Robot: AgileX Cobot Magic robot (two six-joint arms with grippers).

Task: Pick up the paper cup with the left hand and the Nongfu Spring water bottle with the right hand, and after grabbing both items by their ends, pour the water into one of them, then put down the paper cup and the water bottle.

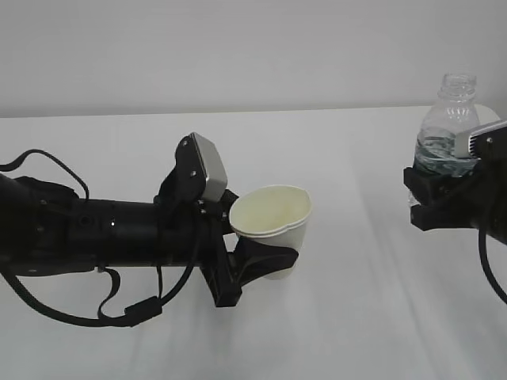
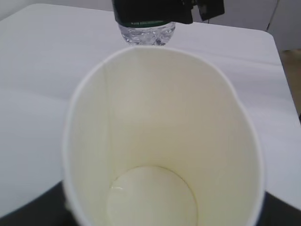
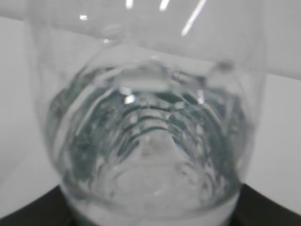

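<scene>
Left hand reaches level over the desk, jaws pinching the tilted paper cup; right hand jaws clamp the upright Nongfu Spring water bottle.

matt paper cup, glossy clear plastic bottle

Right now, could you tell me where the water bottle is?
The water bottle stands upright at the exterior view's far right, gripped by the right gripper, well apart from the paper cup.
</scene>
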